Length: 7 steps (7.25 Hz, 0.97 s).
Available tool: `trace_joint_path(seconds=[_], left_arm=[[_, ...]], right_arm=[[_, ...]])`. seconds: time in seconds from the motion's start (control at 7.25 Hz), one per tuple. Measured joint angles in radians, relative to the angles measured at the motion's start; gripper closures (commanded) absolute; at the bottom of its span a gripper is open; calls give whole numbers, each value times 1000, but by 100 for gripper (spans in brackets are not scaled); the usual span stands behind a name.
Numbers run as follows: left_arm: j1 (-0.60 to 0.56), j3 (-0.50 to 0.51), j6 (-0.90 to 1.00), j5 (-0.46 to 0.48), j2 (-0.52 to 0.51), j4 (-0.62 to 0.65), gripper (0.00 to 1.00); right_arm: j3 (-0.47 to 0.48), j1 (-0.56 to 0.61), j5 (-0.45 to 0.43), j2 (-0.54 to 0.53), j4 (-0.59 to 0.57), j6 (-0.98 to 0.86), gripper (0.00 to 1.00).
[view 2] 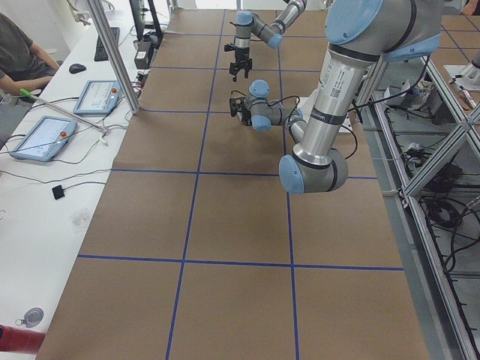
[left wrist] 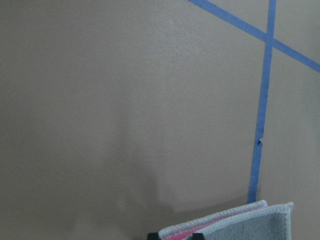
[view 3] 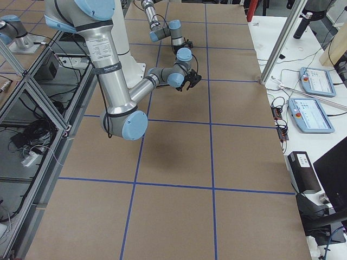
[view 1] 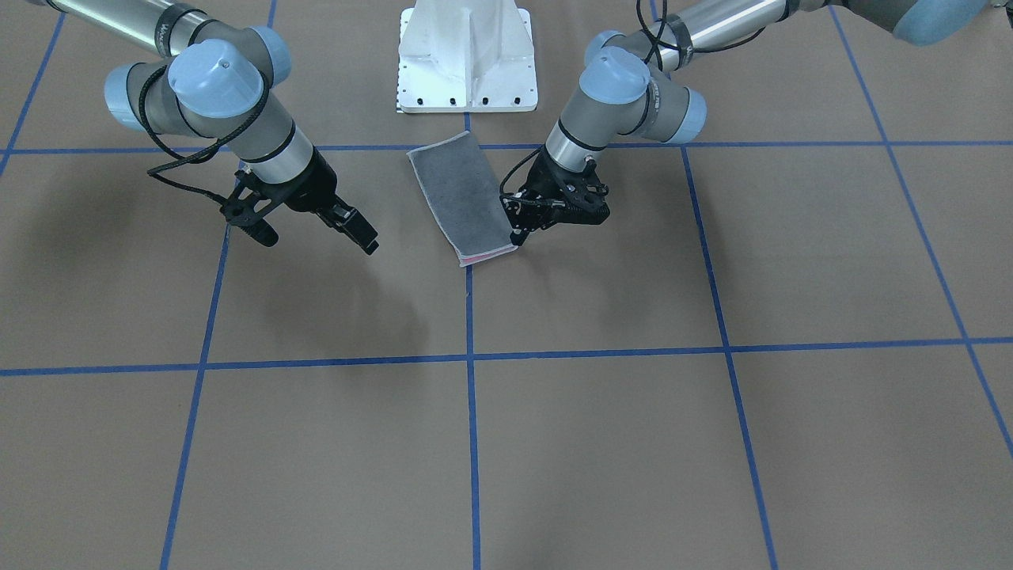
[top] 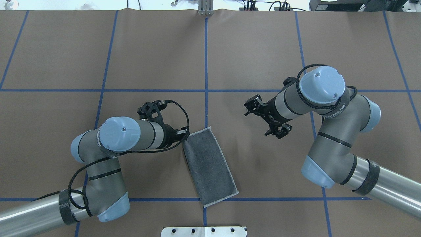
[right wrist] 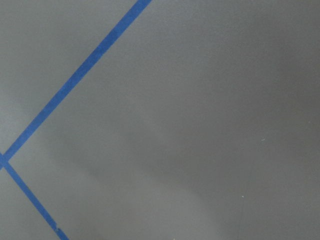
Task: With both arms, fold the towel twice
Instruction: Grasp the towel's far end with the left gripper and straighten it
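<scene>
The towel (view 1: 463, 198) lies folded into a long strip, grey face up, just in front of the robot's base. A pink layer shows at its far end. In the overhead view the towel (top: 210, 164) runs diagonally across the centre tape line. My left gripper (view 1: 518, 233) (top: 185, 134) is low at the strip's far left corner, shut on that corner. In the left wrist view the towel (left wrist: 260, 222) shows its hemmed layers and pink inside at the bottom edge. My right gripper (view 1: 366, 237) (top: 250, 107) hangs open above bare table, well apart from the towel.
The white bolted pedestal (view 1: 467, 55) stands just behind the towel. Blue tape lines (top: 206, 65) divide the brown table into squares. Beside the table is a white bench with tablets (view 2: 41, 139) and a seated person (view 2: 19, 52).
</scene>
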Motion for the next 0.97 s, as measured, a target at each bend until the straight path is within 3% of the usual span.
trace_joint_path(seconds=[0.41,0.83,0.97], left_arm=[[-26,31,5,0,-40,1,100],[-71,140,5,-1,-155,2,100],[-87,192,5,-1,-197,-4,49]], right_arm=[[0,1,0,-4,0,0,0],[2,1,0,-7,0,0,0],[3,1,0,-8,0,0,0]])
